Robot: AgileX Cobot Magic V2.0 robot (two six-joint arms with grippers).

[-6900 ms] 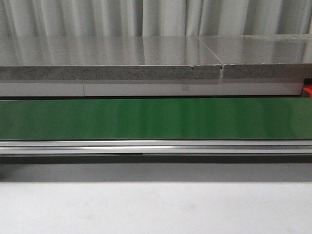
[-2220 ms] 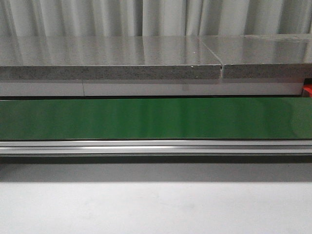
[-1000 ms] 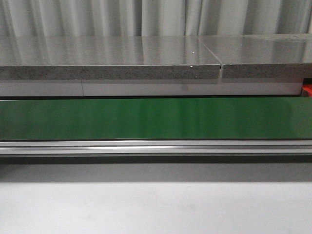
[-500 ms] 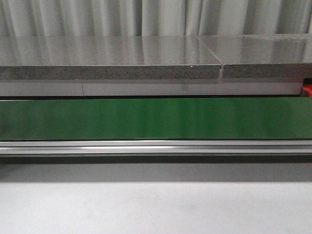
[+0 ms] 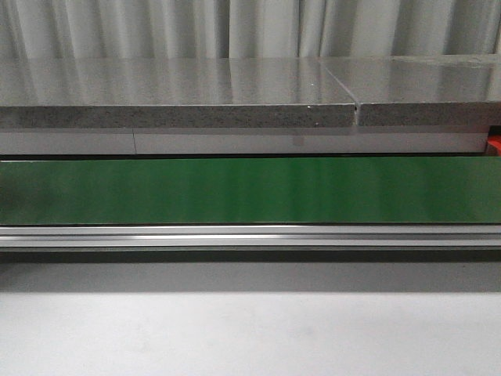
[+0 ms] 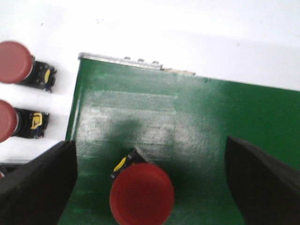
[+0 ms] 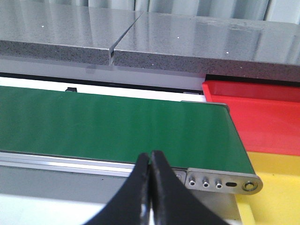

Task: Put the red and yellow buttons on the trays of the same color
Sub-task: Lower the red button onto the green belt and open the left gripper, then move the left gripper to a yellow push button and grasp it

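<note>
Two pincers are in play, and you should read them separately. Your left pincer stands wide apart, its dark fingers flanking a red button that lies on the green belt near the belt's end. Neither finger touches the button, so nothing is gripped yet. Just off the belt's end, on the white bench, two more red buttons lie side by side; no yellow button shows in any view.

Your right pincer has its tips pressed together with nothing between them. It hovers over the near rail at the belt's other end, where the red tray sits beside the belt and the yellow tray lies just in front of it. Both trays look bare in the part you can see.

From the front, the belt shows no button and neither arm.

The risks, as I judge them:
- The button's domed cap is smooth and its dark body sits tilted, so closing on the cap could squirt it out or roll it.
- If the belt runs, the button will drift out from between the fingers before you close.
- The trays touch, so a loose release near their shared edge could drop red into yellow.
</note>
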